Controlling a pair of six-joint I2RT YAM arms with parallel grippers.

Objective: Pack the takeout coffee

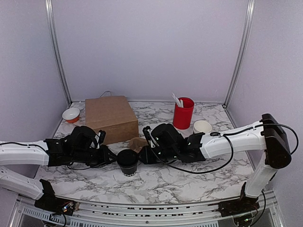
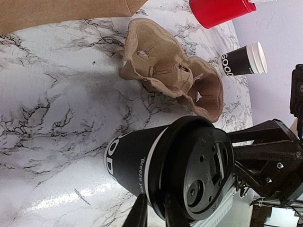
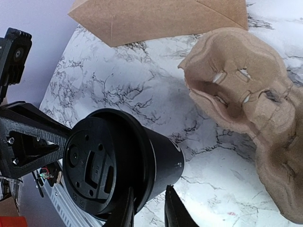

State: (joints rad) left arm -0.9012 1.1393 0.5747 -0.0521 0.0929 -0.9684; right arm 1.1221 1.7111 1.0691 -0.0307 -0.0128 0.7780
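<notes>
- Table point(image 1: 189, 184): white marble-pattern top with grey veining, smooth and slightly glossy.
- Takeout coffee point(image 1: 128, 161): stands upright on the table near the front edge, between the two tools. It is a short, tapered black paper cup with white lettering on a matte wall.
- Lid point(image 3: 92, 172): round, black moulded plastic with a raised rim and a recessed sip slot. It is seated on the cup, so I judge the lidding step done.
- Left tool point(image 2: 155, 203): jaws narrow, with one finger on either side of the lid rim on the cup's left. Whether they press firmly, I cannot tell.
- Right tool point(image 3: 149, 198): jaws equally narrow, straddling the rim on the opposite side. Contact here cannot be confirmed either.
- Pulp carrier point(image 3: 246, 94): just behind the cup and apart from it. It is brown moulded fibre, rough and somewhat crumpled, with round wells that have slit bottoms. The wells in view are empty, so the coffee is not yet seated in it.
- Paper bag point(image 1: 111, 118): a boxy brown kraft bag with creased faces, behind the carrier to the left. Its mouth is not in view. Neither cup nor carrier is inside it.
- Judgement: packing is at an early stage. Seating the cup in the carrier, and probably bagging it, are left to do.
- Red cup point(image 1: 183, 113): taller, smooth and glossy, standing farther back on the right and holding white utensils point(image 1: 177, 100).
- Lidless black cup point(image 2: 244, 59): white rim, just beside the red cup.
- Bowl point(image 1: 71, 114): small, orange outside and white inside, at the far left.
</notes>
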